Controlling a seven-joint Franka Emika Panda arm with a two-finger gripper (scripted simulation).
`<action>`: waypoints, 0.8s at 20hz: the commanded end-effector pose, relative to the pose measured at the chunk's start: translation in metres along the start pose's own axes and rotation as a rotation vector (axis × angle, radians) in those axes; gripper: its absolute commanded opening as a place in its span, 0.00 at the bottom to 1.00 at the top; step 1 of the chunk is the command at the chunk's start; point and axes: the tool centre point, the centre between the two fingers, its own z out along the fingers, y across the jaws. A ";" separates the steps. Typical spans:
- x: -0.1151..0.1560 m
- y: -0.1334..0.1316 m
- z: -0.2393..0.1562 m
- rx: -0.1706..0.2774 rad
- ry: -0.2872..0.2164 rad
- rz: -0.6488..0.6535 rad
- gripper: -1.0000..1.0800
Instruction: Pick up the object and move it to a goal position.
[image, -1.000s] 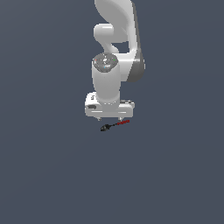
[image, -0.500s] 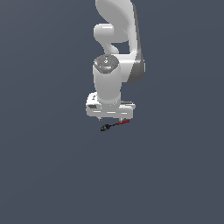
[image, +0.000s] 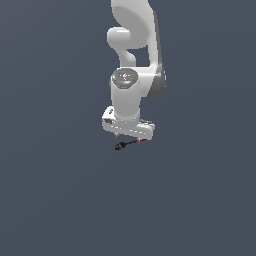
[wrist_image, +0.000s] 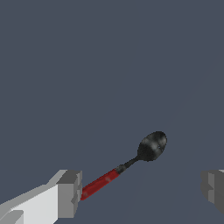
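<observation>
Gripper (wrist_image: 140, 188) wide around spoon (wrist_image: 131, 164)

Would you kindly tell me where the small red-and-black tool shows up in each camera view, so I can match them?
Exterior view: the tool lies just below the white gripper, near the picture's middle, black end toward the exterior view's left.
Wrist view: the tool lies between the two grey fingers, its red end nearest one of them.
Shared landmark: the gripper over the tool.
</observation>
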 end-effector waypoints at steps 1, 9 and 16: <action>-0.004 -0.001 0.007 0.000 0.001 0.063 0.96; -0.017 -0.004 0.029 -0.001 0.007 0.272 0.96; -0.030 -0.004 0.047 -0.003 0.015 0.456 0.96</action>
